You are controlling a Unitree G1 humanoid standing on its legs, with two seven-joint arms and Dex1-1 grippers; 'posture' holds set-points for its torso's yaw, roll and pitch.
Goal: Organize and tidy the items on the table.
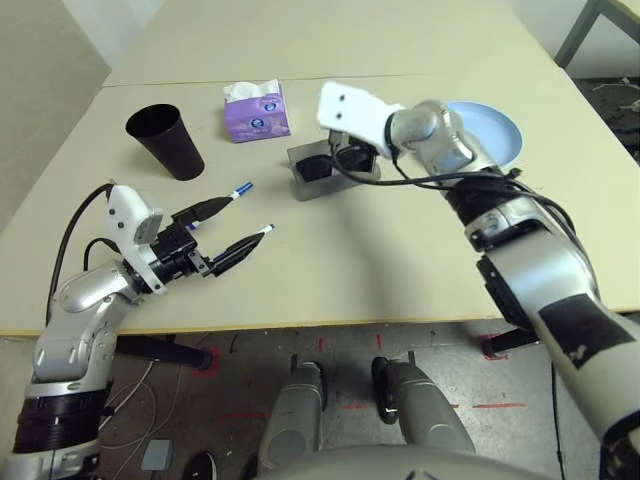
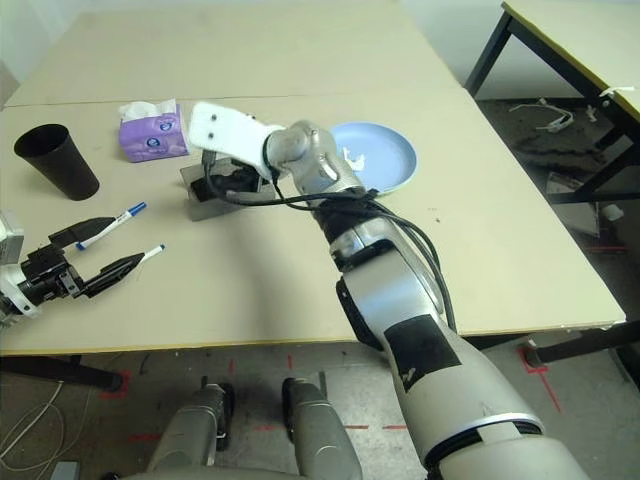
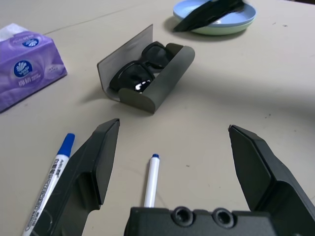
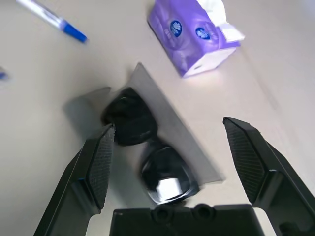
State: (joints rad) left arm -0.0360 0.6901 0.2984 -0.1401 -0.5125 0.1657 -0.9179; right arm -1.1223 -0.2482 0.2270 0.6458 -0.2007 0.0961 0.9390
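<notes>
Black sunglasses [image 4: 147, 142] lie folded in the open grey glasses case [image 3: 165, 81] at mid-table. My right gripper [image 4: 168, 127] hovers just over them, open, fingers either side and holding nothing. Two white blue-capped markers lie at the left front. One marker [image 3: 151, 178] rests on the table between the fingers of my open left gripper [image 3: 172, 127]. The other marker [image 3: 49, 182] lies just outside one finger. The purple tissue box [image 1: 257, 112] and black cup [image 1: 167, 140] stand behind them. At the right, a blue plate [image 2: 385, 150] sits on a green one, with a bit of white tissue [image 2: 351, 156] on it.
The beige table [image 1: 380, 260] has a seam across it behind the tissue box. Bare tabletop stretches in front of the case and to the right front. A second table [image 2: 590, 50] with dark legs stands off to the right.
</notes>
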